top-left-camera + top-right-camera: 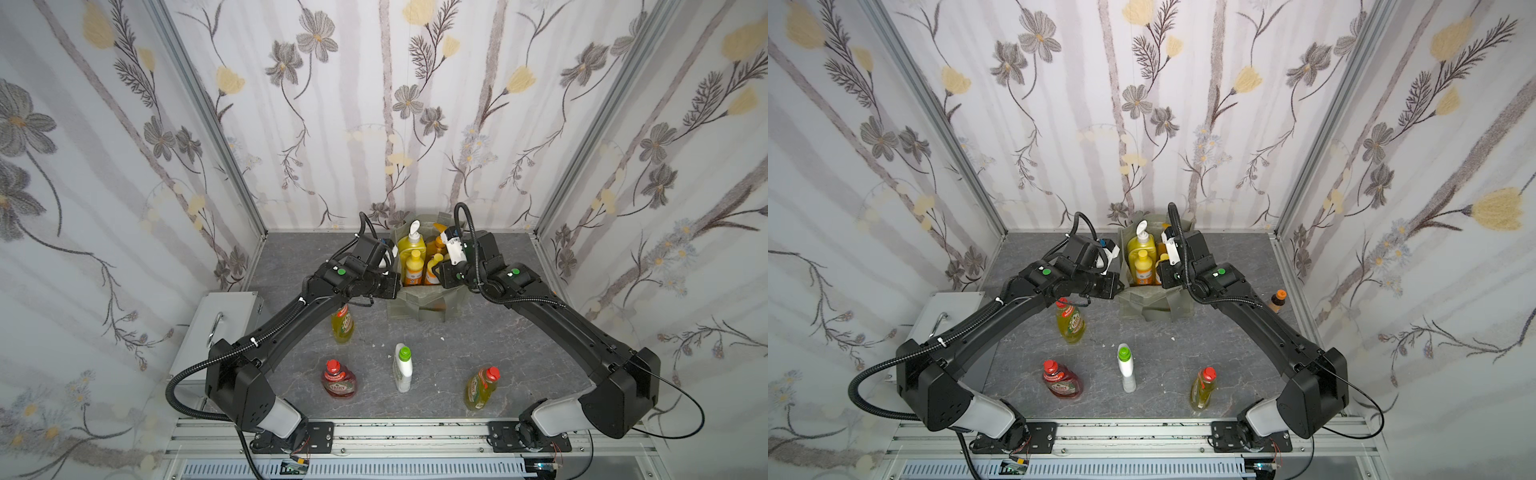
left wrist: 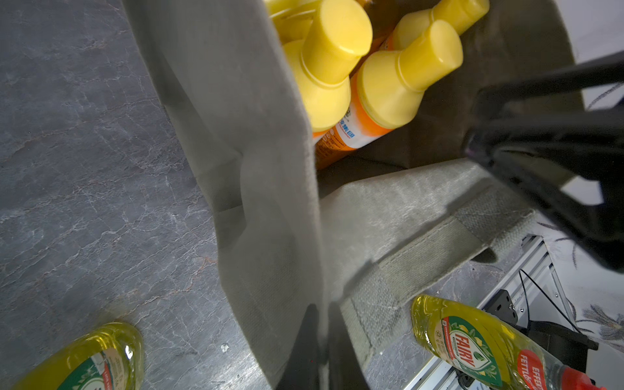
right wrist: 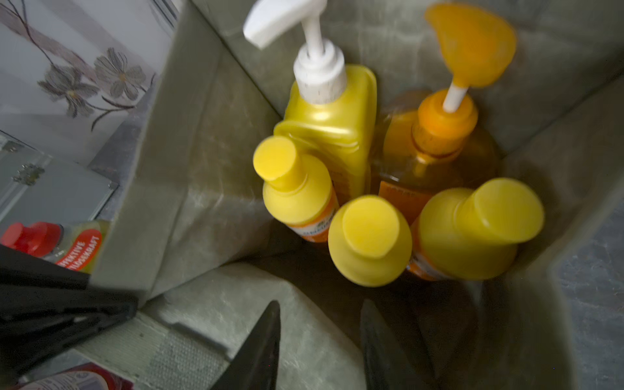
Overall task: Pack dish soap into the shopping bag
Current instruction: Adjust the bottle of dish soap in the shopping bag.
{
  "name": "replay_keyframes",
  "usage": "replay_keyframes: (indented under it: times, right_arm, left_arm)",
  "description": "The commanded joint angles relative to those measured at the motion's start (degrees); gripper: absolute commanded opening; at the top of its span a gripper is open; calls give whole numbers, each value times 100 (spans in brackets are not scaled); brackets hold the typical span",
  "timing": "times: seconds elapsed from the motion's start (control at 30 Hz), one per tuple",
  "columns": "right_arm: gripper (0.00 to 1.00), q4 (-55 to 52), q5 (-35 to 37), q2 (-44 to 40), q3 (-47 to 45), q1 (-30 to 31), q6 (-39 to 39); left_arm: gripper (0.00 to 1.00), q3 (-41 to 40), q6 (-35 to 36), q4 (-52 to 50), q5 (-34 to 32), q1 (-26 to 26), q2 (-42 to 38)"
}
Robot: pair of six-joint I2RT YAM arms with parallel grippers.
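The grey-green shopping bag (image 1: 428, 309) stands open at the back middle of the table. Inside it are a yellow pump bottle (image 3: 334, 118), an orange pump bottle (image 3: 439, 141) and three orange bottles with yellow caps (image 3: 369, 239). My left gripper (image 2: 320, 310) is shut on the bag's left wall (image 2: 263, 169), holding it aside. My right gripper (image 3: 320, 304) hangs open over the bag's mouth with nothing between its fingers. Loose on the table stand two yellow-green bottles (image 1: 343, 324) (image 1: 482, 386), a red bottle (image 1: 338, 379) and a white green-capped bottle (image 1: 402, 370).
A grey metal box with a handle (image 1: 224, 320) sits at the table's left edge under my left arm. A small orange-capped bottle (image 1: 1277, 300) stands by the right wall behind my right arm. Flowered walls close in three sides; a metal rail (image 1: 395, 432) runs along the front.
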Motion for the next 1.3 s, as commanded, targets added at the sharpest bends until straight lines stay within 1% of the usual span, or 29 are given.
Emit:
replay_keyframes:
  times: [0.0, 0.1, 0.2, 0.33, 0.5, 0.67, 0.83, 1.0, 1.13, 1.27]
  right_arm:
    - [39, -28, -204, -3, -361, 12, 153]
    - [38, 157, -191, 30, -682, 5, 318]
    - [38, 370, -186, 275, -782, -3, 488]
    - [38, 654, -74, 669, -660, 0, 644]
    - [38, 853, 270, 1033, -443, -3, 745]
    - [37, 840, 462, 1139, -160, -3, 772]
    - [37, 800, 481, 1278, 7, -21, 772]
    - [37, 807, 459, 1176, -47, -47, 781]
    - [38, 810, 404, 873, -104, -25, 680]
    - [41, 679, 41, 400, -79, -22, 592]
  left_arm:
    - [8, -34, 27, 3, 24, -5, -13]
    - [8, -18, 43, 12, 42, -5, 11]
    - [8, 9, 50, 18, 66, -5, 29]
    - [8, 9, 62, 4, 67, -6, -6]
    - [8, -26, 99, -74, 42, -3, -83]
    - [8, -62, 98, -76, 33, 1, -108]
    - [8, -47, 71, -43, 56, 4, -102]
    - [8, -38, 80, -67, 28, 4, -100]
    - [8, -43, 80, -76, 7, -1, -96]
    - [8, -24, 88, -76, -28, 6, -83]
